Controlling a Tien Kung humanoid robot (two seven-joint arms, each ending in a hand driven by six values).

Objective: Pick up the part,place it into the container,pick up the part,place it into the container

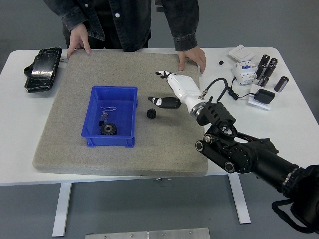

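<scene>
**Inspector A:** Task progress at the moment of inspection?

**Inspector B:** One gear (pixel 107 129) already lay inside the blue container (pixel 127 91), toward its 6 o'clock end, with some small bits beside it that could not be identified. A second small black part (pixel 152 114) sat on the grey mat (pixel 75 69), just outside the container at its 3 o'clock side. By judgement, the first pick-and-place was done and the second was not yet begun.

**Inspector A:** The working hand?

**Inspector B:** The right hand (pixel 172 92) reached in from 5 o'clock, held above the mat just at 2 o'clock of the loose part. Its fingers (pixel 162 73) were spread and held nothing; the thumb pointed toward the part without touching it.

**Inspector A:** Anything else on record?

**Inspector B:** The left hand was out of view. A person at 12 o'clock rested both hands (pixel 192 57) on the far edge of the mat, well apart from the part. The white tabletop (pixel 20 129) carried unrelated items at 2 o'clock.
</scene>
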